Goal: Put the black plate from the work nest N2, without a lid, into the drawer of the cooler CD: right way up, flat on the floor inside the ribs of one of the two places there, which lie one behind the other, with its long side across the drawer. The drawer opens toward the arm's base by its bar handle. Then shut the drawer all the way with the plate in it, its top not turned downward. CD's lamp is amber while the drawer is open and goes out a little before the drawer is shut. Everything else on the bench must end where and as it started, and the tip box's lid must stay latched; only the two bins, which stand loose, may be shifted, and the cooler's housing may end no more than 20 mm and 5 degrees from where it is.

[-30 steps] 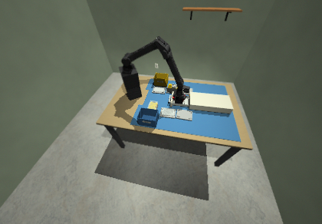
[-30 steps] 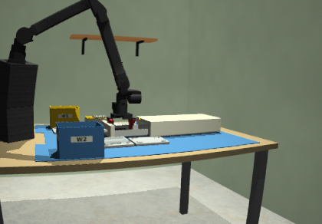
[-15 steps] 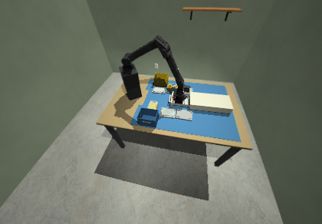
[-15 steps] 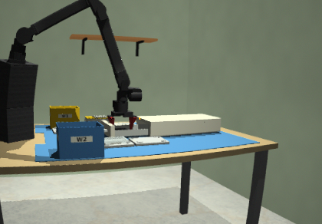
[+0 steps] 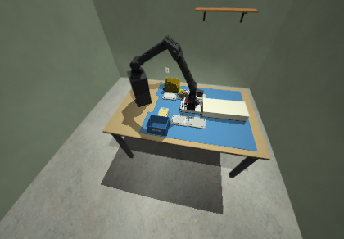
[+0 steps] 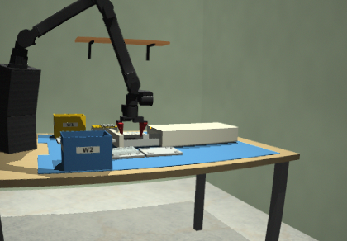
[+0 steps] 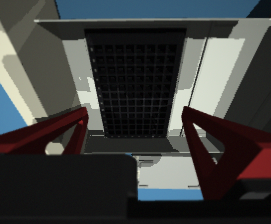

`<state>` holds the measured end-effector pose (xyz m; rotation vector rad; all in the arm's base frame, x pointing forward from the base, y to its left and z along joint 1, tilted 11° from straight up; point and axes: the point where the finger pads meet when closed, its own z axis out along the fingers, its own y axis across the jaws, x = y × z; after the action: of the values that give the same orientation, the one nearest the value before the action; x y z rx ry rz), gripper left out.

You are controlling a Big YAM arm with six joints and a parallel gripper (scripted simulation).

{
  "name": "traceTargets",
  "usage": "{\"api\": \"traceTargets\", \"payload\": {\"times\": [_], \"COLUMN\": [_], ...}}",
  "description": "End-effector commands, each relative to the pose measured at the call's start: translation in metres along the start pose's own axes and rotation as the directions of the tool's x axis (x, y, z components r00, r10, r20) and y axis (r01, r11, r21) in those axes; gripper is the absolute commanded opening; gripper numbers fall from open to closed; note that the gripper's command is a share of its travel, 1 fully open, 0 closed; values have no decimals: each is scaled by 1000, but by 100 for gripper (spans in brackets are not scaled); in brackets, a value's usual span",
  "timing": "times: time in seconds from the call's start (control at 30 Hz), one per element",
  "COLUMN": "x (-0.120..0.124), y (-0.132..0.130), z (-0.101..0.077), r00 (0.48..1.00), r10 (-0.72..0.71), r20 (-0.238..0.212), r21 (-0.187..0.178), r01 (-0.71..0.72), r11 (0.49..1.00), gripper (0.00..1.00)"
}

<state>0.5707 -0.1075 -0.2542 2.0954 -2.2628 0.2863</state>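
I see the black plate [image 7: 134, 82] lying flat in the open drawer [image 7: 214, 65] of the cooler [image 6: 194, 134], directly below and between my fingers. The fingers are fully open; they hold nothing and stand just above the plate.

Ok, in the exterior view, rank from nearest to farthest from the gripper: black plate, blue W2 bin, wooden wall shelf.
1. Black gridded plate: in the drawer, directly beneath the open gripper.
2. Blue W2 bin: toward the arm's base, front edge.
3. Wooden wall shelf: high on the wall.

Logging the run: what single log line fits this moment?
claw: open, empty | black plate: flat in open drawer | next: shut drawer
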Motion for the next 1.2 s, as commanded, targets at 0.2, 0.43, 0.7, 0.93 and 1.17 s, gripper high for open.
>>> {"api": "traceTargets", "payload": {"times": [0.2,0.43,0.7,0.93,1.17], "x": [-8,-8,-8,-8,-8], "y": [-20,-17,-19,-16,-17], "z": [-38,-43,-55,-61,-70], "r00": [1000,1000,1000,1000,1000], "r10": [-7,-8,-7,-9,-8], "r20": [2,2,1,1,1], "r21": [37,34,38,34,35], "r01": [7,8,7,9,8], "r11": [999,999,999,999,999], "gripper": [100,100,100,100,100]}}
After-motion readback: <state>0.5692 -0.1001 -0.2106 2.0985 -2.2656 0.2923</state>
